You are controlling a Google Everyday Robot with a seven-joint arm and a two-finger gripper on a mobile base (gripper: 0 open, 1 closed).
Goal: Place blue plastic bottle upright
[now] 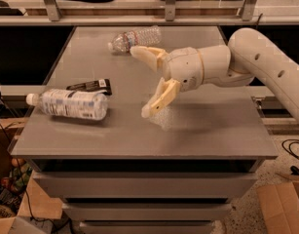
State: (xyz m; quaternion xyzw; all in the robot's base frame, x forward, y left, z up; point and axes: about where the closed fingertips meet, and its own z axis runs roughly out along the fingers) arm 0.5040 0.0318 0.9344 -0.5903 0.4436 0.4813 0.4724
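Note:
The blue plastic bottle (67, 104) is clear with a white cap and a wide pale label. It lies on its side near the front left edge of the grey table (212, 130), cap pointing left. My gripper (142, 82) is open and empty, a little to the right of the bottle and apart from it, with its fingers spread wide. One finger (145, 55) points toward the back, the other (158, 100) toward the front.
A smaller ribbed clear bottle (135, 38) lies on its side at the back of the table. A flat black packet (90, 86) lies just behind the blue plastic bottle. Cardboard boxes (283, 206) stand on the floor at the right.

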